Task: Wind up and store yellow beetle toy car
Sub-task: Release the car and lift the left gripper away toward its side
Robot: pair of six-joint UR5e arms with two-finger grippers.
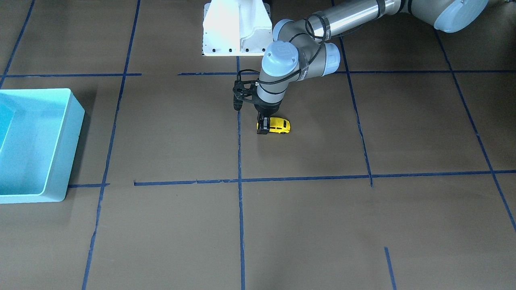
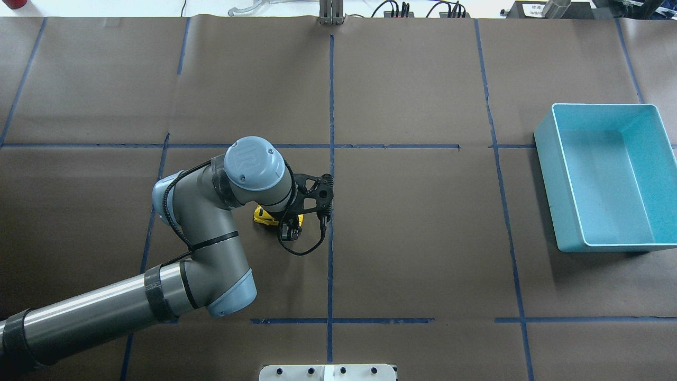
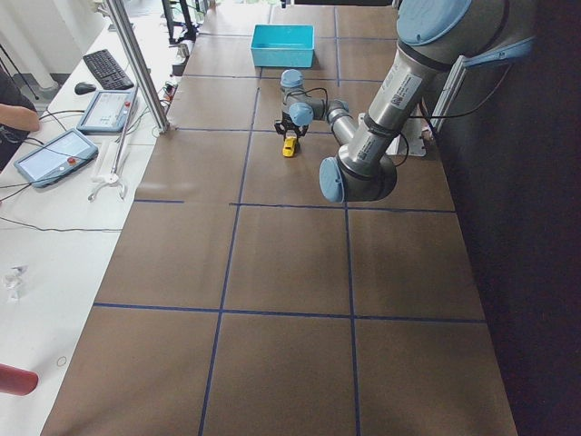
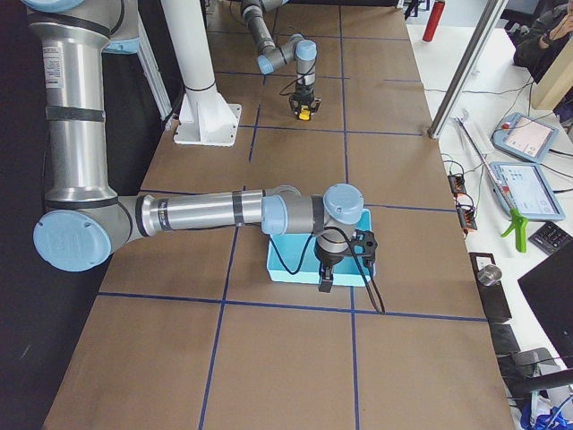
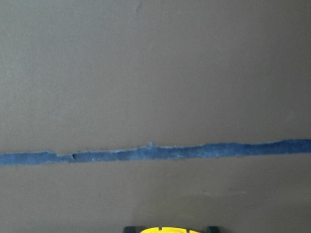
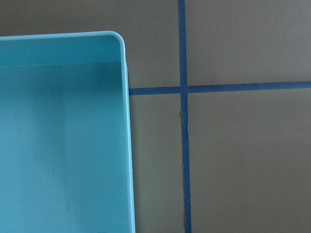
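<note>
Here, left jaws clamped on yellow beetle toy car, right jaws unclear, blue bin well apart.

We see the yellow beetle toy car, tiny, glossy and bright yellow, with a rounded body, dark windows and small black wheels. It stands upright on its wheels on the brown table cover. In the front-facing view its length runs from 9 to 3 o'clock, and it sits just at 3 o'clock of a blue tape line. The left gripper straddles its 9 o'clock end, a black finger at each flank. In the overhead view the light blue bin lies well apart, at the car's 3 o'clock.
</note>
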